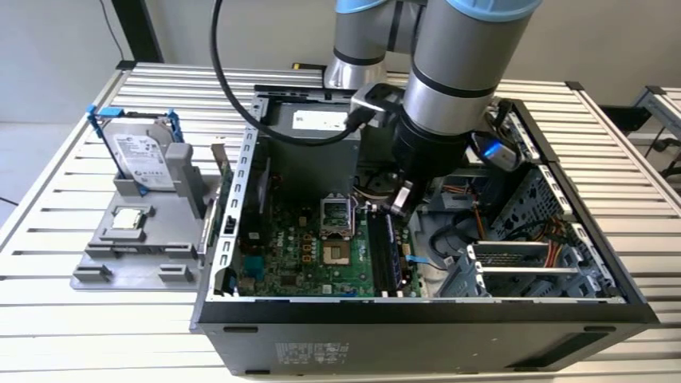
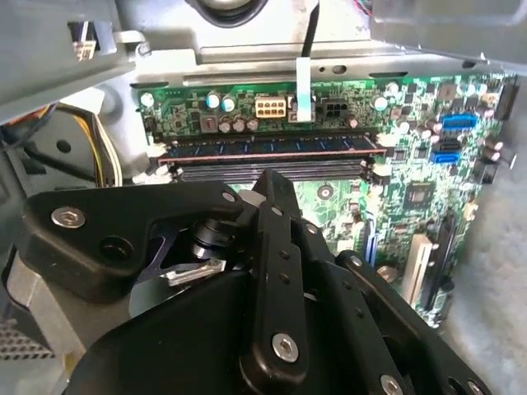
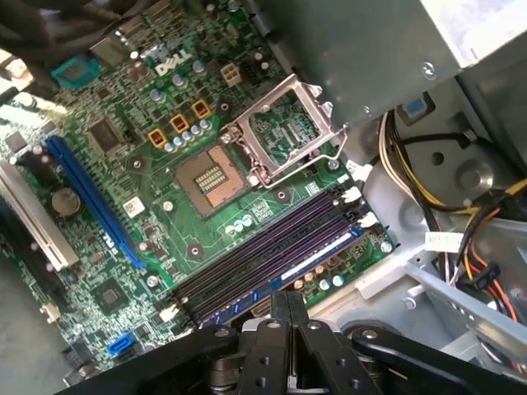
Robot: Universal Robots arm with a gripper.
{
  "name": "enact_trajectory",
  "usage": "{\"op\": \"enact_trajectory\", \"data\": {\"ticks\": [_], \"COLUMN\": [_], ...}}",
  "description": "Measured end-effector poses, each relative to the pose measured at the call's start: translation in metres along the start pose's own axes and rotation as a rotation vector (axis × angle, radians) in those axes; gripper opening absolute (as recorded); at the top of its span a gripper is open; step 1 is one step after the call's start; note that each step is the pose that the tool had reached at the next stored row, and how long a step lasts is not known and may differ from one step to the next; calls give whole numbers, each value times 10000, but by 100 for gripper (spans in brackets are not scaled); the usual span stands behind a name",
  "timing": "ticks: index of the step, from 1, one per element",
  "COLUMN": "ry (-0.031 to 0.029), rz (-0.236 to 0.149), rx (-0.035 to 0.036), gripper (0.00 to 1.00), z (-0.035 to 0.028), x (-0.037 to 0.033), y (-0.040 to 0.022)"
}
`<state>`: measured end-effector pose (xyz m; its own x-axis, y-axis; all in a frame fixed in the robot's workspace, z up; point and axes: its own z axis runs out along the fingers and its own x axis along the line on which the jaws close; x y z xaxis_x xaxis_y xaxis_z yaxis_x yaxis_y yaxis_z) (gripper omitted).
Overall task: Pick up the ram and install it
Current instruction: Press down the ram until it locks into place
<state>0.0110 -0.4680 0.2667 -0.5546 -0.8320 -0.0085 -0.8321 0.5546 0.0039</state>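
The gripper (image 3: 288,317) is clenched, its two fingers pressed together with nothing between them, in both wrist views. It hangs inside the open case (image 1: 426,307), just above the memory slots (image 3: 272,251) of the motherboard (image 1: 319,255).

The ram (image 2: 268,146) lies directly ahead of the fingertips (image 2: 276,193), standing on edge in the outermost slot, level along its length as far as can be seen. In the first wrist view its pale label shows on the strip (image 3: 317,257) just beyond the fingers. The neighbouring slots are bare.

Judgement: pick-up and insertion appear done; the ram is released. Whether the end latches (image 3: 354,196) are fully closed on it cannot be confirmed.

Further off, the processor socket (image 3: 284,132) stands open. Outside the case, a hard drive (image 1: 139,152) rests upright in a grey fixture (image 1: 127,239).
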Motion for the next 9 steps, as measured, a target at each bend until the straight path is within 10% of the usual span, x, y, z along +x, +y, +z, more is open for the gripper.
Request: {"op": "enact_trajectory", "data": {"ticks": [9], "ry": [-3], "rz": [-1070], "rx": [-14], "gripper": [0], "z": [1], "x": [0], "y": [0]}}
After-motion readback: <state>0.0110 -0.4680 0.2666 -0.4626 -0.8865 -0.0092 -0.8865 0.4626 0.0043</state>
